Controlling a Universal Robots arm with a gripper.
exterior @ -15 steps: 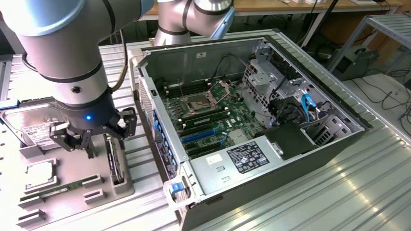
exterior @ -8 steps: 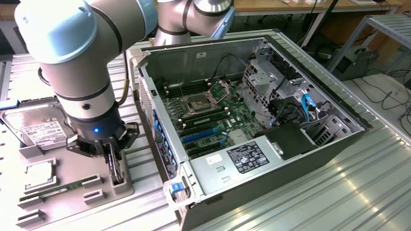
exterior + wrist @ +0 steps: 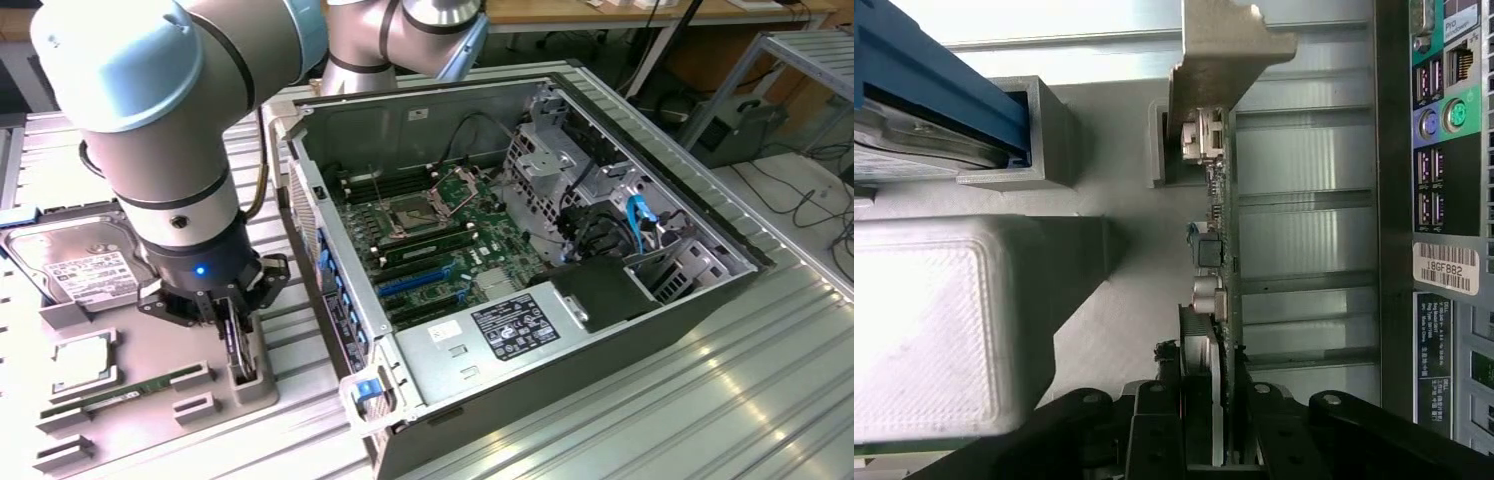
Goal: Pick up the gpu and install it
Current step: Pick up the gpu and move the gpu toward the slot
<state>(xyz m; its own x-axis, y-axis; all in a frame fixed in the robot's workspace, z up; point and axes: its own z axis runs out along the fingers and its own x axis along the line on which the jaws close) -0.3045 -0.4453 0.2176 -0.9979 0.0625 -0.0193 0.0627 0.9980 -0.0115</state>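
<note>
The gpu [image 3: 239, 352] stands on its edge in a slot of the grey holder tray [image 3: 160, 345], at the exterior view's left of the open computer case. My gripper [image 3: 230, 318] reaches straight down over it, with a finger on each side of the card. The wrist view looks along the gpu [image 3: 1212, 250] edge-on, its silver bracket [image 3: 1226, 50] at the far end. My gripper [image 3: 1214, 435] is shut on the near end, and the black fingers [image 3: 1154, 425] press against both faces. The card still rests in the tray.
The open computer case [image 3: 694, 300] lies on its side, showing the motherboard [image 3: 441, 235] and blue expansion slots [image 3: 407, 283]. A hard drive [image 3: 83, 265], a processor [image 3: 83, 362] and a green memory stick [image 3: 120, 397] sit on the tray. The case's rear port panel [image 3: 1444, 150] is close beside the card.
</note>
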